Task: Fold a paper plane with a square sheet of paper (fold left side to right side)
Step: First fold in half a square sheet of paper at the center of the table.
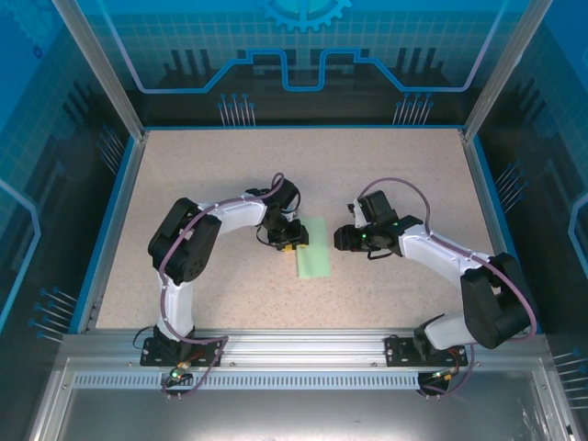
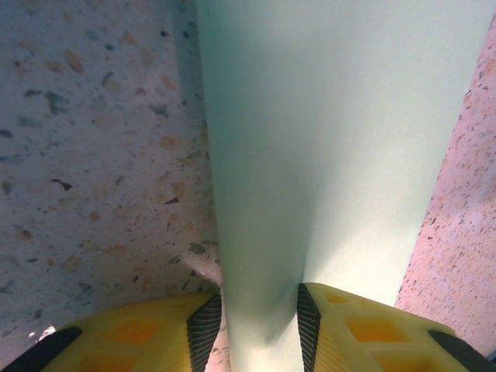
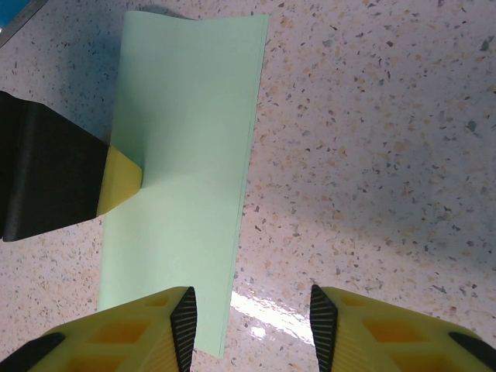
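The square sheet of paper (image 1: 312,260) lies on the table folded in half into a tall pale green strip. Its two free edges lie together on the right (image 3: 240,201). The rounded fold is on the left. My left gripper (image 1: 292,246) comes in from the left and is part open at that fold. In the left wrist view the curled paper (image 2: 333,139) fills the gap between both pads of the left gripper (image 2: 260,325). One yellow fingertip (image 3: 120,182) rests on top of the sheet. My right gripper (image 3: 252,325) hovers open over the strip's right edge, holding nothing.
The speckled beige table (image 1: 202,175) has blue raised borders on the left (image 1: 108,220) and right (image 1: 485,211). Both arms bend inward toward the middle, the right one (image 1: 432,253) to the right of the sheet.
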Controlling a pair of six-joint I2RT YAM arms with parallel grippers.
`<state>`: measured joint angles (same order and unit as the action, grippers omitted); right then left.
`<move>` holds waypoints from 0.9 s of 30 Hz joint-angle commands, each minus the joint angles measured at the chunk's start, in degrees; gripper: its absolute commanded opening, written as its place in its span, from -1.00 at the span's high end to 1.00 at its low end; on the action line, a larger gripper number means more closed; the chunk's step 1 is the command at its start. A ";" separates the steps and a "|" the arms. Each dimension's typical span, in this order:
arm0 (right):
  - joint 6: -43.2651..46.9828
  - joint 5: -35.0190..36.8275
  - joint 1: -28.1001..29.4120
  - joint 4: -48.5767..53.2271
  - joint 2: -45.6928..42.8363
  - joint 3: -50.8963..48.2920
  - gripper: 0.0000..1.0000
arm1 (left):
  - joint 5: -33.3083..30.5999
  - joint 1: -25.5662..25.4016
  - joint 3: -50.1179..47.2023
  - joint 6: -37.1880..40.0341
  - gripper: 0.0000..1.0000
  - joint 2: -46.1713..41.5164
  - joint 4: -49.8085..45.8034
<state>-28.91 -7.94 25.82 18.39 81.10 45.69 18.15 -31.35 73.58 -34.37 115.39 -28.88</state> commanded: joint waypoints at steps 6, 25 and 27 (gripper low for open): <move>-0.25 -0.40 -0.20 0.16 -0.15 -0.87 0.09 | -7.45 -1.84 -2.71 1.50 0.21 8.74 3.31; -0.90 -2.04 0.44 -0.64 0.90 -0.60 0.09 | -7.57 -1.82 -1.95 -1.09 0.21 9.76 2.95; -0.94 -2.09 0.50 -0.68 1.07 -0.51 0.08 | -7.39 -1.85 -1.91 -1.24 0.21 9.77 3.12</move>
<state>-29.15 -9.10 25.89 18.35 81.43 45.69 17.72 -31.57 74.56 -34.83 115.90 -29.95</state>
